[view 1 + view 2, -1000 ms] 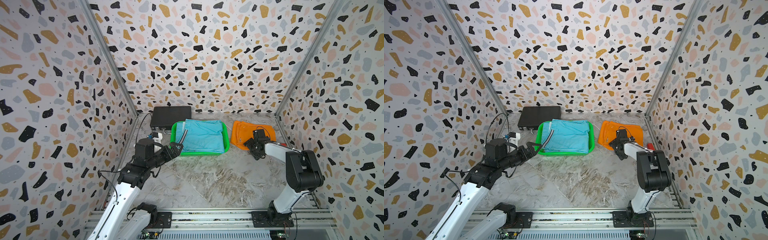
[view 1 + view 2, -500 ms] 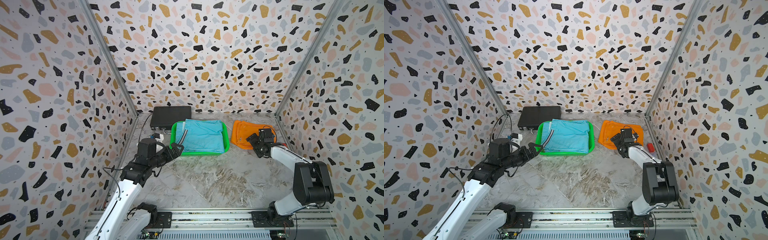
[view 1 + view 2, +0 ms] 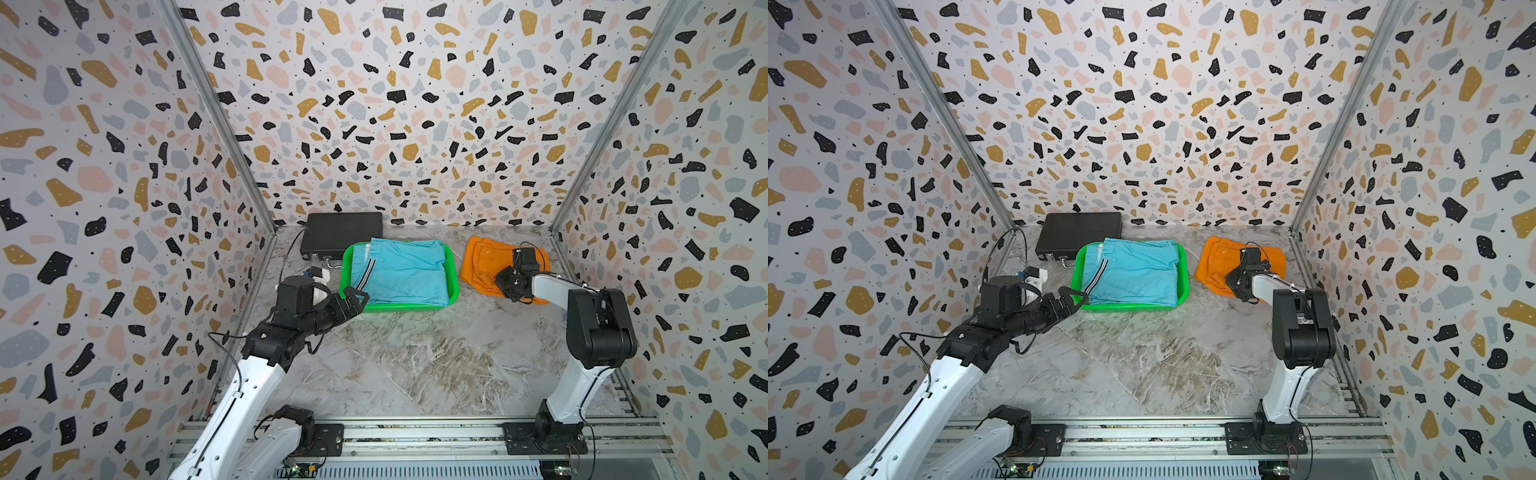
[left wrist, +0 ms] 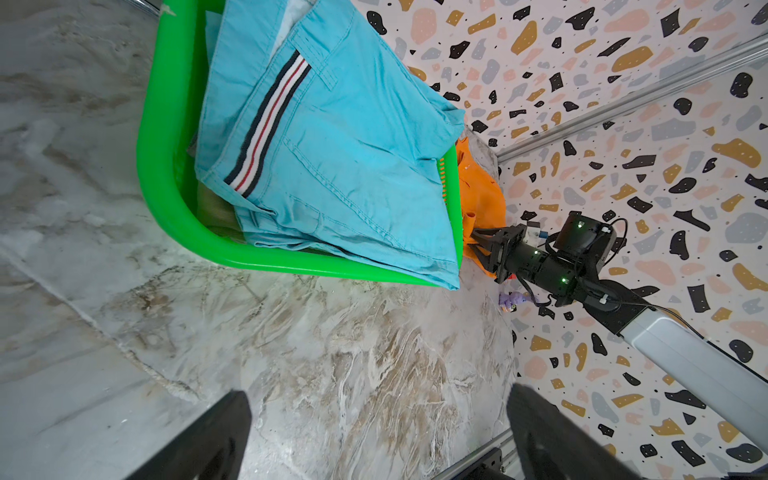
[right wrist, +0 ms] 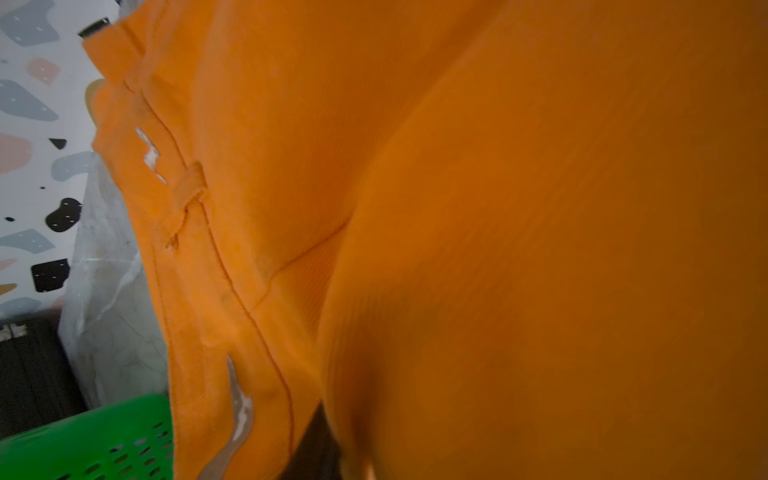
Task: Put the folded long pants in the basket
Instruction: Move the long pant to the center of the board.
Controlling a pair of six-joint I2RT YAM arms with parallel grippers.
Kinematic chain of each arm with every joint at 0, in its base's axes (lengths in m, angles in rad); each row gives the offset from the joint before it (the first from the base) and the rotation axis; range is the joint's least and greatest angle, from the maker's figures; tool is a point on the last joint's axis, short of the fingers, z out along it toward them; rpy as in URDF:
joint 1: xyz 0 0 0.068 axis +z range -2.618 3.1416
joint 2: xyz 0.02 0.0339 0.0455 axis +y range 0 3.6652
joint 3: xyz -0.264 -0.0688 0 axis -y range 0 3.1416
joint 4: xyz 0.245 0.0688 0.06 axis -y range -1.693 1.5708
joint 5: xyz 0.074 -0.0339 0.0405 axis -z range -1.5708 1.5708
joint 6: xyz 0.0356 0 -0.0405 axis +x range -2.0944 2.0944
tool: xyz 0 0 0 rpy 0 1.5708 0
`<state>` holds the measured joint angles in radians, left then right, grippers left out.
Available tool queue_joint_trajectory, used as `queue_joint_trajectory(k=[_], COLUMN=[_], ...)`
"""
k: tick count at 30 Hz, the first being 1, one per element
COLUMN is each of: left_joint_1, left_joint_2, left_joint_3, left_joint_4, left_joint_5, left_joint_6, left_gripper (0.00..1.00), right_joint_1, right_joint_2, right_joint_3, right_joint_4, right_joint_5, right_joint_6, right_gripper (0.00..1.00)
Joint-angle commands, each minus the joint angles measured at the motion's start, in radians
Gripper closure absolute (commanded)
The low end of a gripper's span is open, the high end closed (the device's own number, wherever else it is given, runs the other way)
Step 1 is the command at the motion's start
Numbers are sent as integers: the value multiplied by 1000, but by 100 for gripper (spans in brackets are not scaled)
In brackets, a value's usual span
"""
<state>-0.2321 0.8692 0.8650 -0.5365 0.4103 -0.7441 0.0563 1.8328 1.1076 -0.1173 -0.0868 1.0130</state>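
The green basket [image 3: 399, 308] [image 3: 1129, 308] stands at the back middle of the table. Turquoise folded long pants [image 3: 407, 270] [image 3: 1138, 270] [image 4: 332, 137] with a striped side lie on top in it, over a tan layer [image 4: 216, 208]. Orange folded pants [image 3: 482, 262] [image 3: 1217, 262] [image 4: 482, 191] lie on the table right of the basket. My right gripper [image 3: 503, 286] [image 3: 1231, 286] [image 4: 476, 239] is shut on their near edge, and orange cloth [image 5: 498, 208] fills the right wrist view. My left gripper [image 3: 353, 297] [image 3: 1073, 297] [image 4: 374, 399] hangs open by the basket's front left corner, holding nothing.
A flat black box [image 3: 343, 232] [image 3: 1079, 235] sits behind the basket at the back left. A small purple object [image 4: 511, 299] lies by the right wall. Speckled walls close in three sides. Bare marbled table [image 3: 415, 365] spreads in front.
My right gripper swung over the orange pants, came back to their near edge and closed on the cloth. The left arm has barely moved.
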Motion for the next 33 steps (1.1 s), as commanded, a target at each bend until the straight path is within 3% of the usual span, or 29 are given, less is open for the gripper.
queue_joint_trajectory(k=[1, 10, 16, 21, 26, 30, 31, 33], left_joint_1=[-4, -43, -267, -431, -517, -554, -565, -592], left_joint_2=[8, 12, 51, 127, 263, 418, 440, 488], left_joint_3=[38, -10, -125, -234, -235, -206, -200, -183], left_joint_4=[3, -14, 30, 230, 340, 438, 452, 469], left_joint_5=[19, 65, -34, -91, -147, -108, -104, -105], left_joint_6=[18, -9, -82, -204, -228, -253, -260, -270], left_gripper=[0, 0, 0, 0, 0, 0, 0, 1], right_joint_1=[3, 2, 4, 6, 7, 10, 12, 13], right_joint_2=[-58, -398, -681, -803, -854, -866, -866, -870], right_joint_3=[-90, -430, -582, -656, -701, -716, -717, -730], right_joint_4=[-126, -351, -644, -790, -854, -850, -843, -790], right_joint_5=[-53, -218, -280, -359, -456, -515, -525, -593], right_joint_6=[-40, -98, -145, -184, -200, -205, -210, -209], right_gripper=[100, 100, 100, 100, 100, 100, 97, 70])
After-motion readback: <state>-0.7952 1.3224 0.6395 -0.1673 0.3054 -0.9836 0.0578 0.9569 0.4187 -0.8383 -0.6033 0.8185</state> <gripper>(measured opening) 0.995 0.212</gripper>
